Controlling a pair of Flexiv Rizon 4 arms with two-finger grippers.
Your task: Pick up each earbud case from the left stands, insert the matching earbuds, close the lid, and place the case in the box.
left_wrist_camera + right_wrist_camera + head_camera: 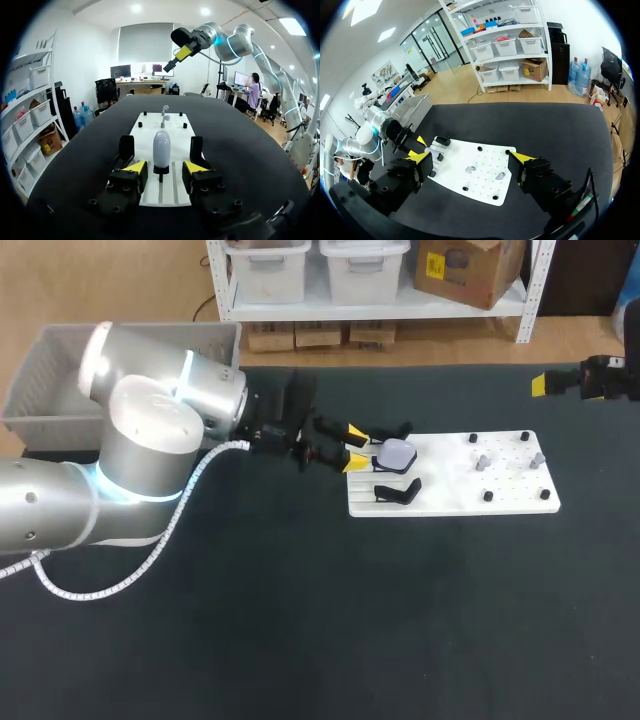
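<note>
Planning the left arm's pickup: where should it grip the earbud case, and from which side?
Probably pinch the earbud case by its two broad faces, above the black stand, straight in from where the left hand is: it stands upright, thin edge toward that hand.

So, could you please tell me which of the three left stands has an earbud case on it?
The middle stand, right ahead of the left gripper and its open jaws, holds the pale earbud case. The near stand is bare.
</note>
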